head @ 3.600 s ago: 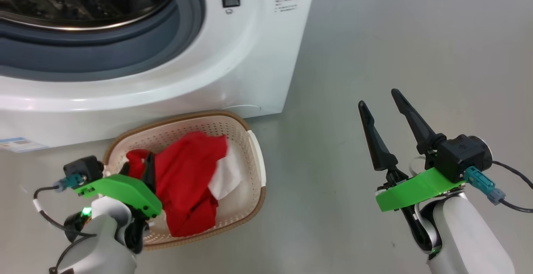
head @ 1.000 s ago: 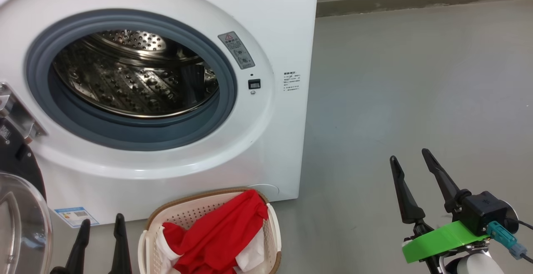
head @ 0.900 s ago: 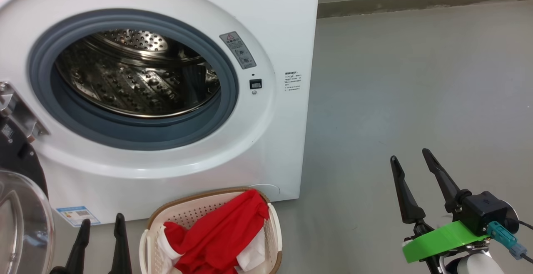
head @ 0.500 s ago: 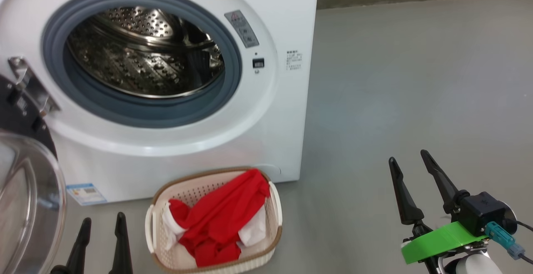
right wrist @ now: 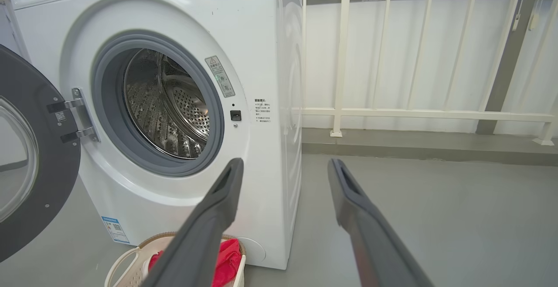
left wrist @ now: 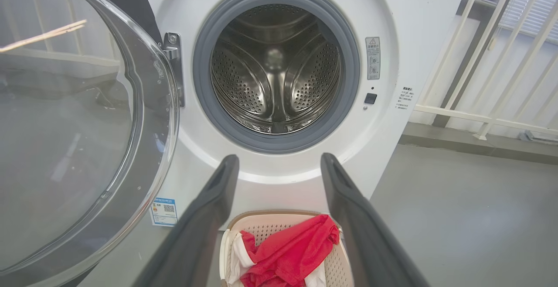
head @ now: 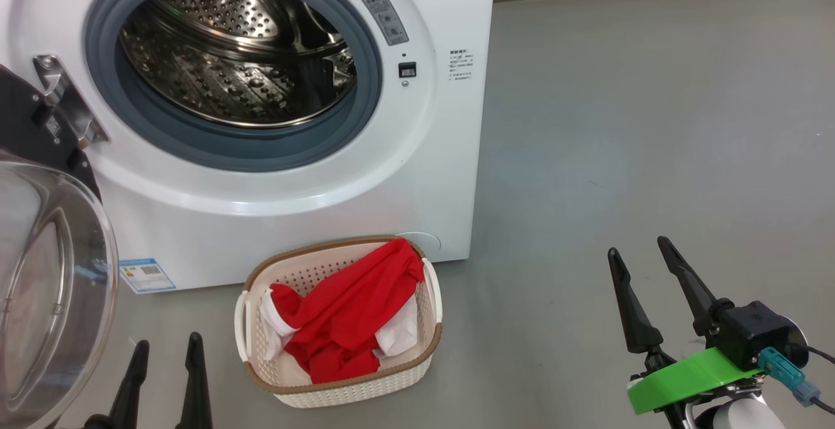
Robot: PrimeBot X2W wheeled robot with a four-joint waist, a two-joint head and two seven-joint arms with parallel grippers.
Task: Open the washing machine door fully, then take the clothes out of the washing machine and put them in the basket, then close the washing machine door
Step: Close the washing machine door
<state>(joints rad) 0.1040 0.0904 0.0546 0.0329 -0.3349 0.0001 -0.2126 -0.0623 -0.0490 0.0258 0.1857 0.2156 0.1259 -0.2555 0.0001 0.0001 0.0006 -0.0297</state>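
The clothes [head: 346, 325], red with white parts, lie heaped in the basket [head: 346, 395], which stands on the floor [head: 652, 122] just before the lower front edge of the washer [head: 443, 155]. The door [head: 52, 272] hangs open at its left, cut off by the frame. A blue label [head: 147, 275] sits at the washer's lower left corner; its print, like that by the warning sticker [head: 383, 15], is too small to read. The left gripper [head: 167, 341] and the right gripper [head: 637, 246] stand spread, holding nothing.
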